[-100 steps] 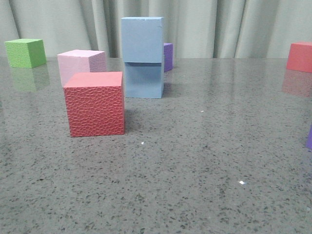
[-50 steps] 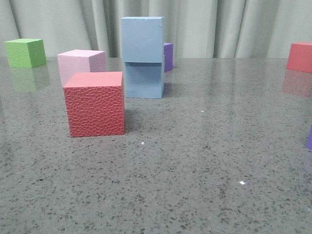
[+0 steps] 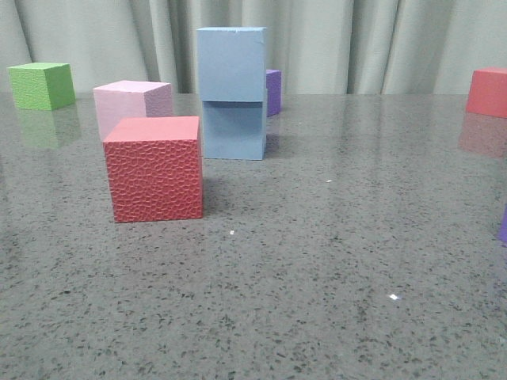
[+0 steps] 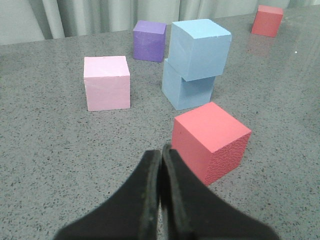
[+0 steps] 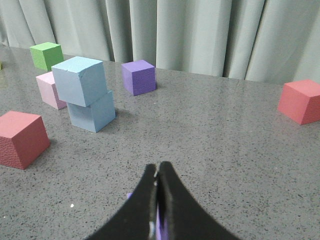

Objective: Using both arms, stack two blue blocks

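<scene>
Two pale blue blocks stand stacked at the table's middle back: the upper block (image 3: 230,63) sits on the lower block (image 3: 233,131), turned a little askew. The stack also shows in the left wrist view, upper (image 4: 200,47) on lower (image 4: 186,92), and in the right wrist view, upper (image 5: 80,80) on lower (image 5: 92,114). My left gripper (image 4: 161,152) is shut and empty, back from the stack, close to a red cube (image 4: 210,140). My right gripper (image 5: 156,169) is shut and empty, well away from the stack. Neither arm shows in the front view.
A red textured cube (image 3: 154,168) stands in front of a pink cube (image 3: 131,104). A green cube (image 3: 41,85) is far left, a purple cube (image 3: 273,92) behind the stack, another red cube (image 3: 487,92) far right. A purple thing (image 3: 502,224) shows at the right edge.
</scene>
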